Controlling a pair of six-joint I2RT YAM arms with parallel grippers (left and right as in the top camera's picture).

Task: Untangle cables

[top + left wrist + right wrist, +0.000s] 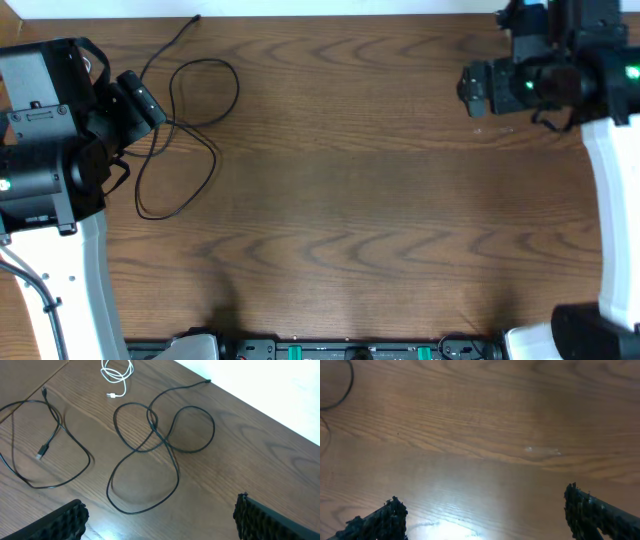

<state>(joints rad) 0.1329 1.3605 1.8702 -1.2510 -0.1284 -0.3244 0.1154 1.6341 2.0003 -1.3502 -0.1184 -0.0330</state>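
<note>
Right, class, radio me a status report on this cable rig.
Left gripper open, empty. Right gripper open, empty. Looped black cable crosses itself, untouched. White cable and USB cable lie apart; nothing blocking.

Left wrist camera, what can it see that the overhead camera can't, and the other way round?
Only the left wrist view shows a coiled white cable and a second black cable with a plug at its end, each lying apart from the others. Only the overhead view shows both arms, the left arm and the right arm, and the wide bare stretch of table between them. Both show the looped black cable that crosses over itself on the wooden top.
</note>
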